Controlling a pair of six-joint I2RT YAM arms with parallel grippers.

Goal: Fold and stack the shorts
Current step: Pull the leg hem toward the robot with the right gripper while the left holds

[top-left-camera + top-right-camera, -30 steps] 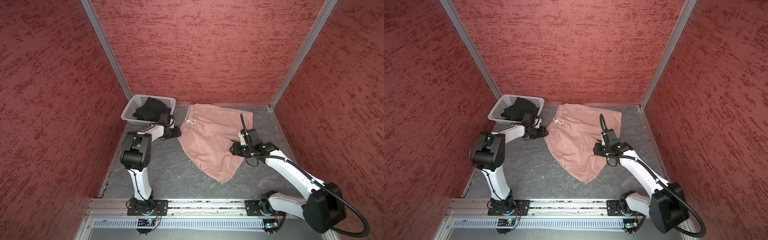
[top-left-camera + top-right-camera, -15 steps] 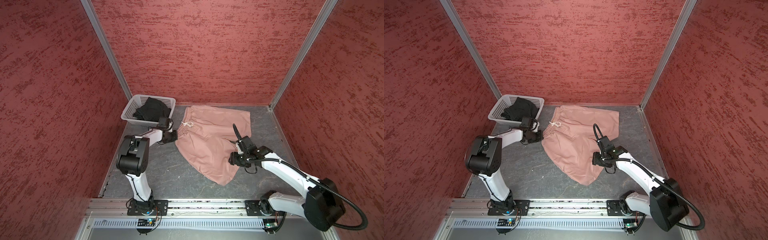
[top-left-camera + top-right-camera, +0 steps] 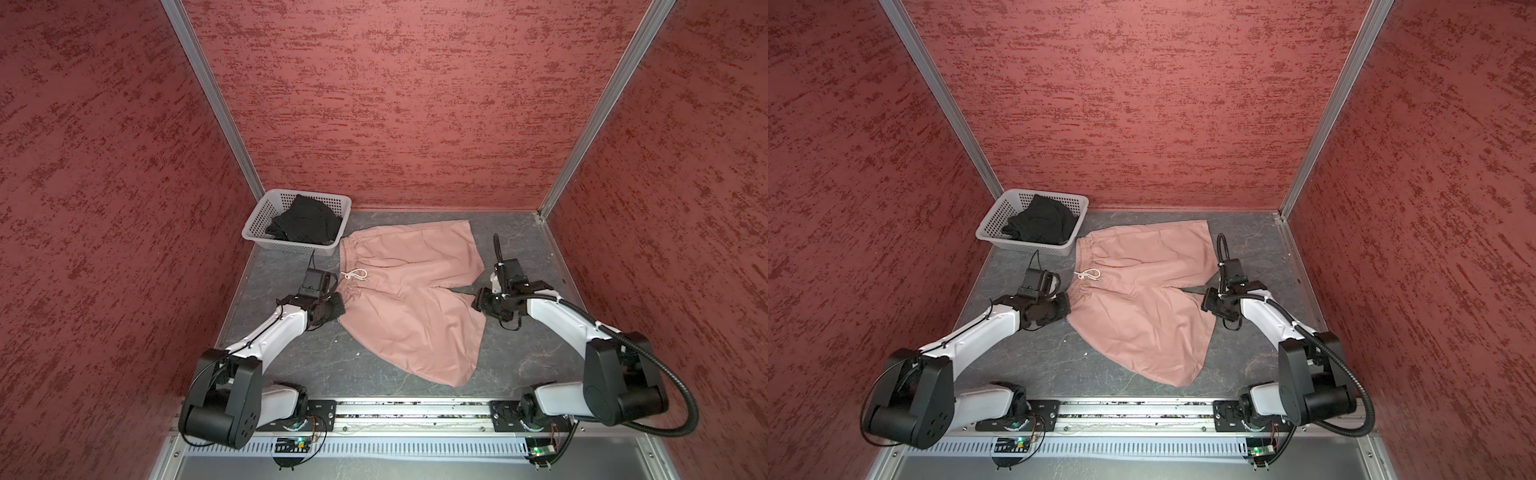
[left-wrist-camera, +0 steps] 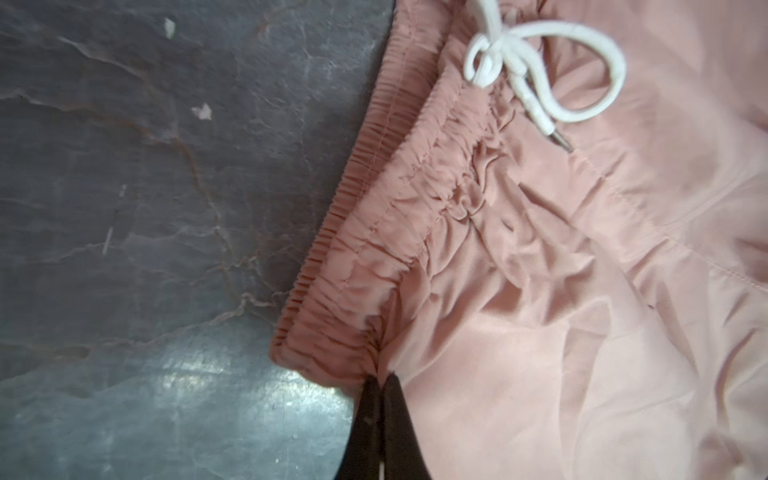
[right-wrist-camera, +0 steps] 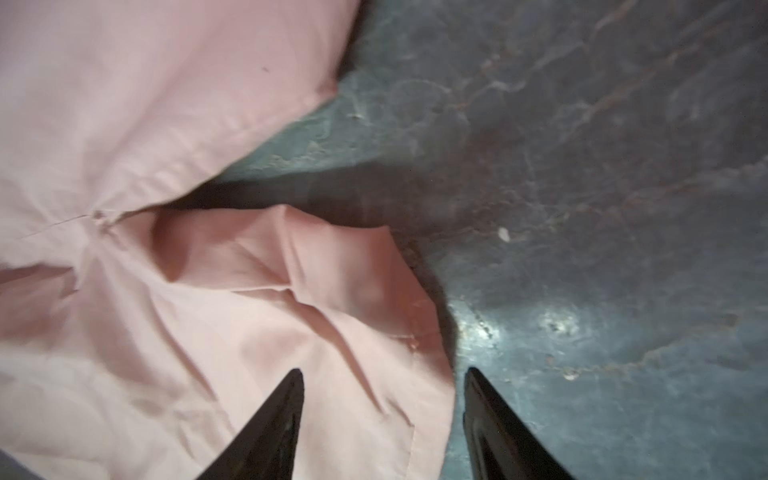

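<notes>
The left gripper (image 4: 380,380) has just closed. A second ago it sat further up the waistband (image 4: 374,257), nearer the basket (image 3: 258,212). Now its fingertips are pressed tight together on the near end of that band, and the gathers pucker toward the pinch. So it has hold of the pink shorts (image 3: 411,303).

In that same second the garment has slid a little toward the front and opened out. It lies spread on the table (image 3: 291,365) with the waistband toward the left arm and both legs toward the right arm. The white drawstring (image 4: 492,50) lies loose on top, and a dark gap now shows between the two legs.

The right gripper (image 5: 382,372) ends up roughly where it was, at the inner hem of the nearer leg. Its jaws stand partly apart, one finger over cloth and the other over bare table, straddling the hem — as far as I can see it grips nothing.

The black shorts (image 3: 305,224) are still bundled in the basket at the back left.

As I read it, the pink pair is close to laid out, with one corner secured. Once the right side takes the hem, the first fold can begin — stacking is a long way off.
</notes>
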